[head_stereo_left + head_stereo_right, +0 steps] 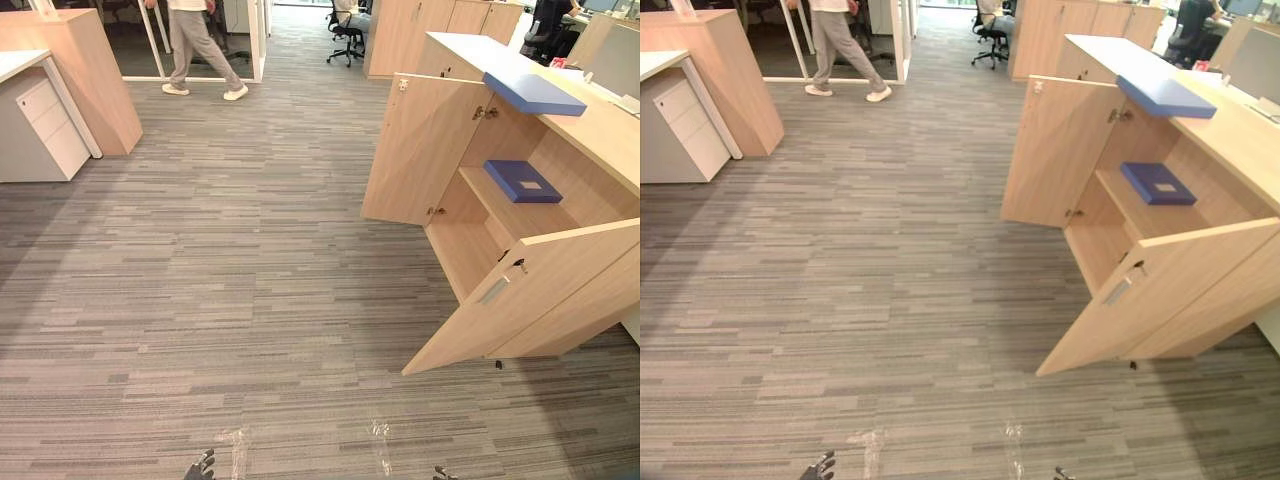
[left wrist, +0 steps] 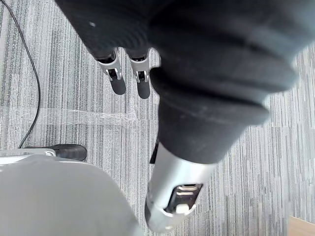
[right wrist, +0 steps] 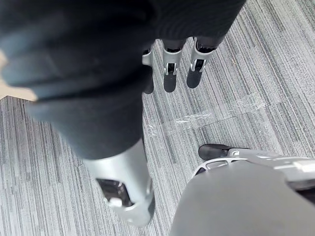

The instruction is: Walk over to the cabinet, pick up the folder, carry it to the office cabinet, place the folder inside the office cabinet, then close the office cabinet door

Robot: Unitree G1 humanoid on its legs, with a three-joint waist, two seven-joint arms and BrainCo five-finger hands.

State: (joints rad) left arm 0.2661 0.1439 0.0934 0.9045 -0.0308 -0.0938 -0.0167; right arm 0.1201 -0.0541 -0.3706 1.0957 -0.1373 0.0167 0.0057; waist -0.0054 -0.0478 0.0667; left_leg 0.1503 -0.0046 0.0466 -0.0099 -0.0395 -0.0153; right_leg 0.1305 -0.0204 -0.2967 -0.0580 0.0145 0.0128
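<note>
- Folder [image 1: 523, 181], blue, lies flat on the shelf inside the cabinet [image 1: 600, 130], whose doors [image 1: 530, 295] stand wide so the shelf can be reached.
- A second blue folder [image 1: 535, 93] sits on the cabinet's top; which one is mine, I can't tell.
- My left hand [image 2: 142, 83] and right hand [image 3: 170, 73] hang empty over the carpet [image 1: 250, 280], fingers straight, well apart from the cabinet.

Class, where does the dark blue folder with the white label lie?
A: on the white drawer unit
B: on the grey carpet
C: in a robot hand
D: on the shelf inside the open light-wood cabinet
D: the dark blue folder rests on the shelf of the open light-wood cabinet.
</note>
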